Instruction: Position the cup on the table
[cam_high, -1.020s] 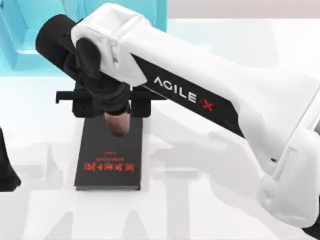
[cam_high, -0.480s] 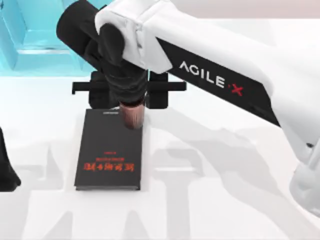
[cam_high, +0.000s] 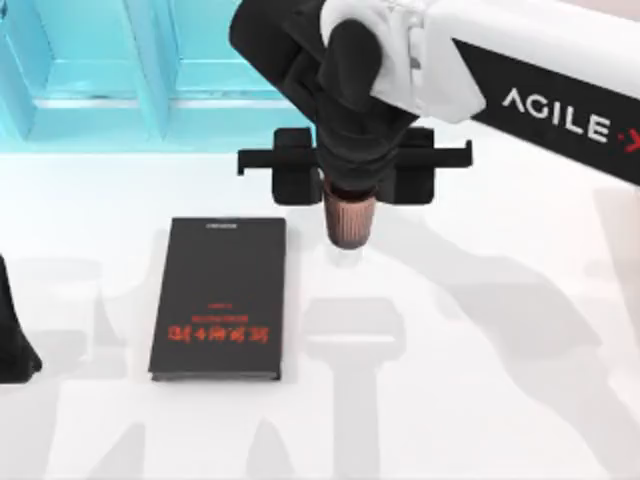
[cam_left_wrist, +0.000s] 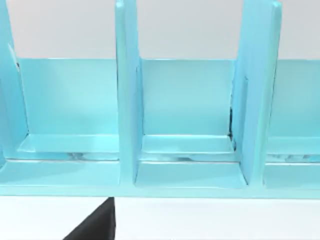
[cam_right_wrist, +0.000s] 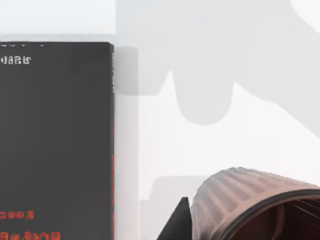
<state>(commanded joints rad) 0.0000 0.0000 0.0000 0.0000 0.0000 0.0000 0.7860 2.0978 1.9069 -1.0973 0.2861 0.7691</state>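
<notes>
One arm is at work: the right arm reaches in from the top view's right edge across the far part of the counter (cam_high: 470, 400), its black wrist pointing down and its right gripper (cam_high: 347, 196) closed around the top of the cup (cam_high: 348, 220). The fingers clamp the coppery ribbed tumbler at its rim, so its lower body hangs below them, over bare white counter just right of the black book (cam_high: 220, 298) and apart from it. Whether the cup's base touches the surface cannot be told. The book lies flat, its red lettering toward the near end. The turquoise shelf unit (cam_high: 130, 75) stands along the far left.

The right wrist view adds the cup's (cam_right_wrist: 240, 200) ribbed wall and dark inside, with the book's (cam_right_wrist: 55, 135) long edge beside it. The left wrist view faces the shelf unit's (cam_left_wrist: 185, 120) open compartments and upright dividers. The left arm (cam_high: 12, 340) sits parked at the left edge.
</notes>
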